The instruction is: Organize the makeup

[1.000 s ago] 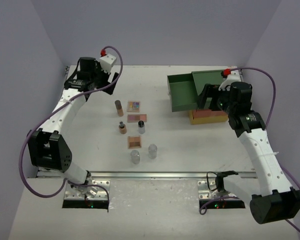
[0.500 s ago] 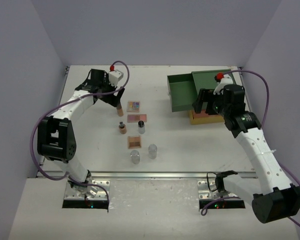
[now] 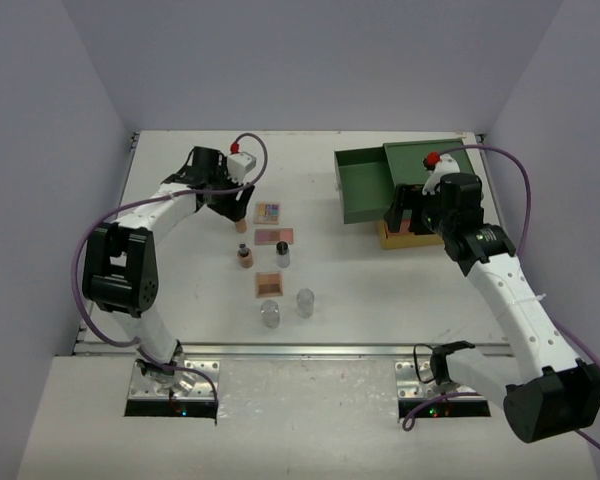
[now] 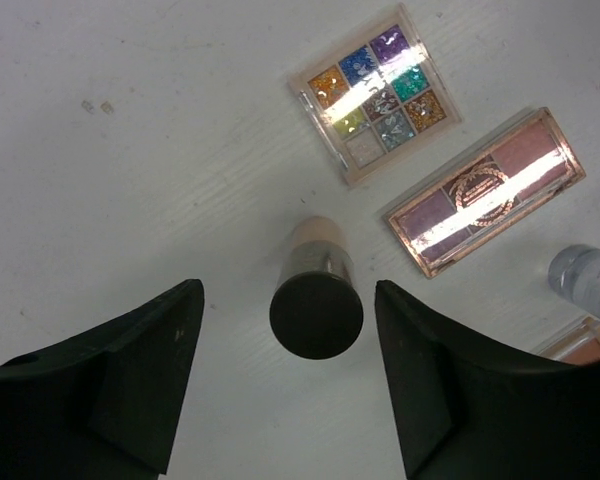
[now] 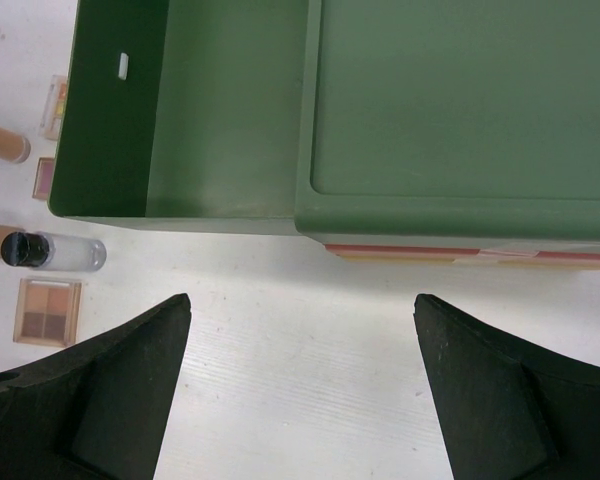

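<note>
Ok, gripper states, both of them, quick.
Left gripper: open, jaws either side of the bottle, gaps showing on both sides.
Right gripper: open, holding nothing.

Robotics laboratory test cell. A white rectangular tabletop is enclosed by plain pale-lilac panel walls at nine, twelve and three o'clock. Two white jointed robot arms, trailing purple cables, rise from bare metal base plates at its six o'clock edge.

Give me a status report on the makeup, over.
Left gripper open, fingers astride brown bottle, not touching. Right gripper open near green drawer. Multicoloured palette beside bottle, clear of fingers.
</note>
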Controlling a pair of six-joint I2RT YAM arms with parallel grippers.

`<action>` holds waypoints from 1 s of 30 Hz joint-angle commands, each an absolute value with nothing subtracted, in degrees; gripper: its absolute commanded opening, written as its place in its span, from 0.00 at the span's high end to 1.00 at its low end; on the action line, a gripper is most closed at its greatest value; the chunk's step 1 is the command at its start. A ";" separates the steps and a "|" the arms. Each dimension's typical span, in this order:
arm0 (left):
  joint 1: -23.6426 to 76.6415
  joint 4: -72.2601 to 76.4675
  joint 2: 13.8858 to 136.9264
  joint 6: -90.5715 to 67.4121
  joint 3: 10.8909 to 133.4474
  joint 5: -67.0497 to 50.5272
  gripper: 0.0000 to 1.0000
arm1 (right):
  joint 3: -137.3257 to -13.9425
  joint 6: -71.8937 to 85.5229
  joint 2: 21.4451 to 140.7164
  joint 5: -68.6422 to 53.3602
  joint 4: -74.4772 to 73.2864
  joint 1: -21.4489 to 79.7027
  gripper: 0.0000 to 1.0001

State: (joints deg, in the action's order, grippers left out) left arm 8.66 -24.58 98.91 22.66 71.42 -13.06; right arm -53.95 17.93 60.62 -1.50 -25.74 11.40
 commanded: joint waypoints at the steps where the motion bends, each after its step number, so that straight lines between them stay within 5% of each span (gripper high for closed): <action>1: 9.76 -21.42 98.86 22.76 71.28 -13.75 0.41 | -53.32 16.92 60.45 -0.39 -23.00 11.60 0.07; 8: 9.76 -21.99 98.63 23.25 71.25 -14.39 0.65 | -52.95 16.66 60.45 -0.18 -23.03 11.62 0.07; 13: 9.67 -24.38 96.91 23.99 72.24 -14.51 0.98 | -53.74 15.87 60.34 -0.18 -23.55 11.60 0.07; 20: 9.02 -28.23 91.99 23.41 77.99 -15.12 1.00 | -54.95 13.20 59.01 -7.62 -22.45 11.80 0.08; 30: 8.44 -30.23 77.38 16.26 88.64 -36.32 1.00 | -59.12 3.82 56.30 -19.14 -8.31 22.63 0.14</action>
State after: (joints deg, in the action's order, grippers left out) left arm 8.90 -32.13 85.37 20.39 83.95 -23.69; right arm -54.84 9.24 57.59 -13.94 -19.22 17.94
